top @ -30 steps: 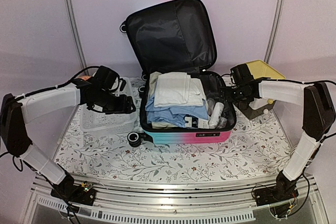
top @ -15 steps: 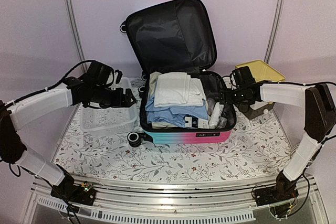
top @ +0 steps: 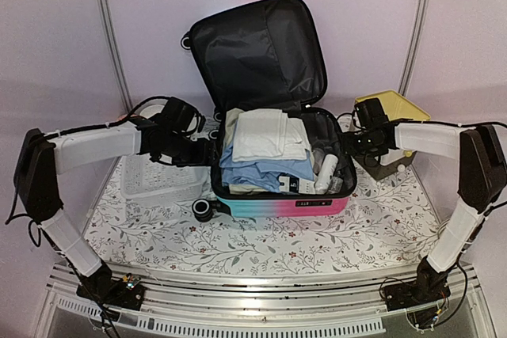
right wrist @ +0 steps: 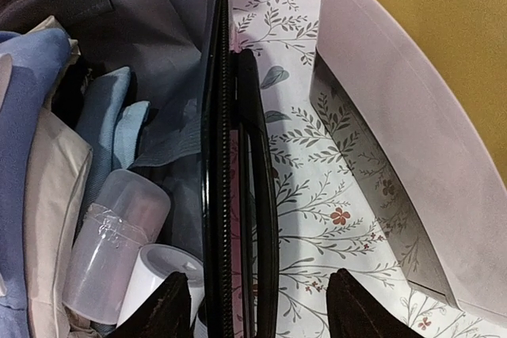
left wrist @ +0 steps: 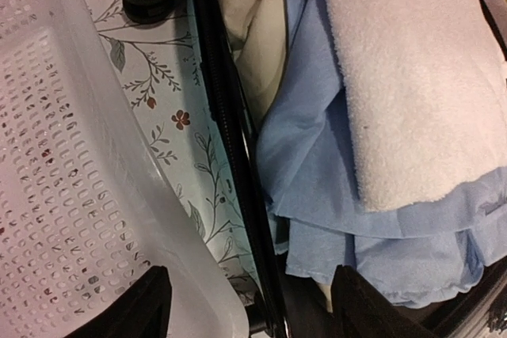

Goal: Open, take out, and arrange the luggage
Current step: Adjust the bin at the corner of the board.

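Pink-fronted luggage [top: 277,205] lies open between left fingers [left wrist: 139,313] and right fingers [right wrist: 154,313]

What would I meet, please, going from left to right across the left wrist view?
White perforated basket → floral tablecloth → luggage's black zipper rim → blue garment → white towel.

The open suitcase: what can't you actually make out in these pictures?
Top external: whatever lies under the white folded towel and pale blue cloth in the pink-to-turquoise hard-shell suitcase; the stack covers it.
Top external: white print on the dark item at its front; too small.
Right wrist: white capped tube, cut off by the bottom edge.
Left wrist: black fingers, only tips in frame.
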`<state>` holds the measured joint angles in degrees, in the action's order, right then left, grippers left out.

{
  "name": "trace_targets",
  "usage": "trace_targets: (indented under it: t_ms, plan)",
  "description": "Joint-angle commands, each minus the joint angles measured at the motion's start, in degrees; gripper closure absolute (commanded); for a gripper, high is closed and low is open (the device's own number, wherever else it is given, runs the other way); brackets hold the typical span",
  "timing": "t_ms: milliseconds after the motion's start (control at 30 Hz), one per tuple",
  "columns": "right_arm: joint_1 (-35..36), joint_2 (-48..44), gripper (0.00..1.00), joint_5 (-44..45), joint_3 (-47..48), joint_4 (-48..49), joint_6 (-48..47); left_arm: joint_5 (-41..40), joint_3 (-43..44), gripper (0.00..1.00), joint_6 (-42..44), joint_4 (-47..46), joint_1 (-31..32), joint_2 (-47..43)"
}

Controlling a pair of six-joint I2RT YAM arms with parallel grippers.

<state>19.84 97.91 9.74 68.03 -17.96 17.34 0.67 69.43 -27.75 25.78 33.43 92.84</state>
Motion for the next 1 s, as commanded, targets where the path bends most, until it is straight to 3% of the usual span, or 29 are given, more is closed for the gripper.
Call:
trace_targets:
  t_ms: [0, 200, 500, 600, 800, 967]
  plan:
    - [-0.5, 1.5, 0.41, 0.0, 3.1, -1.7, 0.4, -4.4, 3.9, 0.30, -0.7, 0.9, 0.7, 3.7]
    - [-0.5, 1.6, 0.42, -0.1, 3.3, -1.7, 0.2, -2.7, 4.6, 0.33, -0.3, 1.0, 0.7, 4.6]
    - [-0.5, 1.4, 0.42, 0.5, 2.9, -1.7, 0.0, -8.2, -4.2, 0.36, -2.5, 4.0, -2.3, -5.1]
    - [-0.5, 1.6, 0.42, 0.4, 2.7, -1.4, 0.1, -8.4, -9.5, 0.49, -3.4, 3.2, -6.3, -9.1]
    - [-0.5, 1.4, 0.43, 0.4, 2.7, -1.4, 0.2, -5.8, -15.3, 0.96, -4.8, 1.3, -13.3, -9.7]
    - [-0.5, 1.1, 0.43, 0.4, 2.5, -1.4, 0.4, -7.3, -15.2, 1.00, -7.7, 3.6, -16.0, -4.8]
